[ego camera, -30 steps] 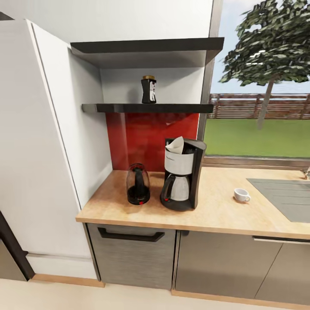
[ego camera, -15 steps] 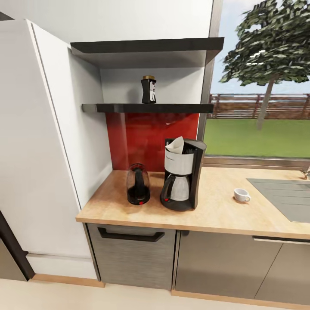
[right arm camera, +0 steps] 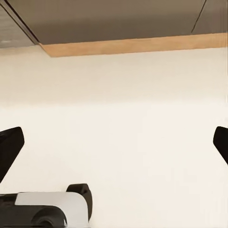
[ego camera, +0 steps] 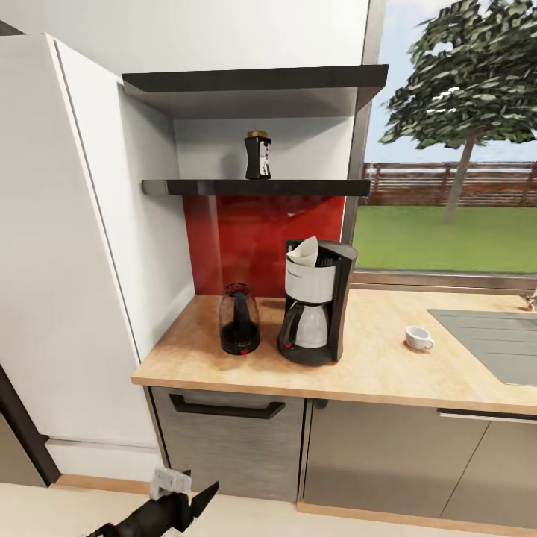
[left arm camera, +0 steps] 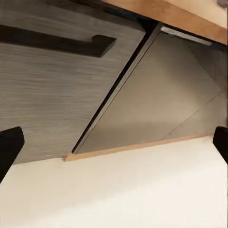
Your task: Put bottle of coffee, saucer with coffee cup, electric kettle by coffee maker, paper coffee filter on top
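Note:
The black and silver coffee maker (ego camera: 315, 302) stands on the wooden countertop (ego camera: 388, 369) with a white paper filter (ego camera: 303, 251) on top of it. Just to its left is the dark electric kettle (ego camera: 239, 319). The bottle of coffee (ego camera: 258, 155) is upright on the dark shelf (ego camera: 313, 187) above. A white coffee cup (ego camera: 418, 338) sits directly on the counter, to the right of the maker. My left gripper (ego camera: 195, 498) is low in front of the cabinet, open (left arm camera: 114, 145) and empty. My right gripper (right arm camera: 114, 145) is open over the floor.
A grey sink (ego camera: 492, 339) is set into the counter at the right. Below the counter are a drawer with a dark handle (ego camera: 226, 409) and a cabinet door (ego camera: 373, 455). A tall white cabinet (ego camera: 67, 246) stands on the left. Cream floor (right arm camera: 123, 118) lies under both grippers.
My left arm has risen into the bottom of the head view. Nothing on the counter or the shelf has moved.

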Available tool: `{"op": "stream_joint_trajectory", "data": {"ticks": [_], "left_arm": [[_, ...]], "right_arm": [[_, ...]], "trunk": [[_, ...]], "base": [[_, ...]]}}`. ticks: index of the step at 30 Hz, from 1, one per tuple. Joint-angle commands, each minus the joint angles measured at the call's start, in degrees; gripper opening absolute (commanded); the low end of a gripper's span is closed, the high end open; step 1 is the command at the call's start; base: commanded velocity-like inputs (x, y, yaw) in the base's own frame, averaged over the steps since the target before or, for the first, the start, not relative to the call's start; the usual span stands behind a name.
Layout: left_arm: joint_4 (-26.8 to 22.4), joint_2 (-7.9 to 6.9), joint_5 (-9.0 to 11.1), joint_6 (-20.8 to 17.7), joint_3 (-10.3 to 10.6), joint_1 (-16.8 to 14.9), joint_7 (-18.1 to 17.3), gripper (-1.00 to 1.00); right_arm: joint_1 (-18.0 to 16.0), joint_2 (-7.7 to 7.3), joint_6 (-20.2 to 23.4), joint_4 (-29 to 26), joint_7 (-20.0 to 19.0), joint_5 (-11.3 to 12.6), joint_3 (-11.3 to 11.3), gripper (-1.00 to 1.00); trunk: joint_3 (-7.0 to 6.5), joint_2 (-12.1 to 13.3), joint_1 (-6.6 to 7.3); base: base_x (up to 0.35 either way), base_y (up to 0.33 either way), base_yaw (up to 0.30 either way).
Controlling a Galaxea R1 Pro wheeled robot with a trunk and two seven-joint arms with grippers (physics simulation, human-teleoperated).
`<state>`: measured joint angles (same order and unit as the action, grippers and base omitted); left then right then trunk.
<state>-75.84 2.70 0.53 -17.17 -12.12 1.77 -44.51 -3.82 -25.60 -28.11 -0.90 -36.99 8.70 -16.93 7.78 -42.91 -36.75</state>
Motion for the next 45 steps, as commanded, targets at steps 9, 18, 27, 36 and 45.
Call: {"op": "stream_joint_trajectory", "data": {"ticks": [9,18,27,36,45], "left_arm": [[-11.8,0.42,0.1,-4.1,4.2,-0.1,-7.6,1.0],[-13.9,3.63,0.2,-7.7,7.2,-8.1,-11.3,1.0],[-13.9,7.3,0.3,-18.9,8.9,-27.0,-12.6,1.0],[-13.3,7.3,0.8,-33.6,9.7,-52.4,-4.5,1.0],[-3.5,7.3,1.1,-38.4,9.7,-73.9,10.3,1.0]], "right_arm": [[1.4,0.02,-0.6,0.5,-0.3,5.0,0.0,1.0],[2.4,0.18,-0.9,0.5,3.0,7.4,0.0,1.0],[2.4,0.11,-1.0,0.5,3.7,7.5,0.0,1.0],[2.4,0.11,-1.0,0.5,3.9,7.5,0.0,1.0],[2.9,-0.04,-1.3,0.5,3.9,7.7,0.0,1.0]], "trunk": [[0.08,-0.1,-0.02],[0.08,-0.1,-0.02],[0.08,-0.1,-0.02],[0.08,-0.1,-0.02],[0.08,-0.1,-0.02]], "base": [[0.0,0.0,0.0],[0.0,0.0,0.0],[0.0,0.0,0.0],[0.0,0.0,0.0],[0.0,0.0,0.0]]}}
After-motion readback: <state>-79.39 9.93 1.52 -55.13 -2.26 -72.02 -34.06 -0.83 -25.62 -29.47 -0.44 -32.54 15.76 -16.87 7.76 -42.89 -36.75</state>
